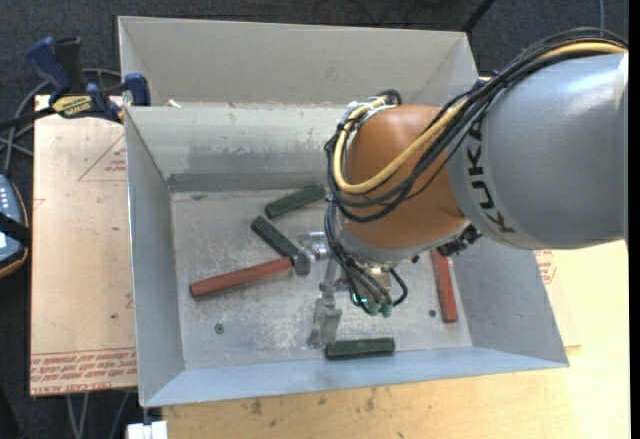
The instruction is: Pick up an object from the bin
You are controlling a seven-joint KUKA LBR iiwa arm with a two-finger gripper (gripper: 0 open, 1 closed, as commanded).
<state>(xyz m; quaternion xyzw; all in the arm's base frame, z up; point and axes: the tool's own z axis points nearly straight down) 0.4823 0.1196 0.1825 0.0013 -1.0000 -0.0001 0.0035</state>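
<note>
Near front wall (300,374), gripper (325,325) sits beside dark green stick (360,348); open or closed, can't tell. Off-centre grasp may nudge it away.

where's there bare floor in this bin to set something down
Bare floor: front-left corner, below the long red stick; back-left, between that stick and the back wall. Crowded mid-bin, around the green sticks and the arm.
</note>
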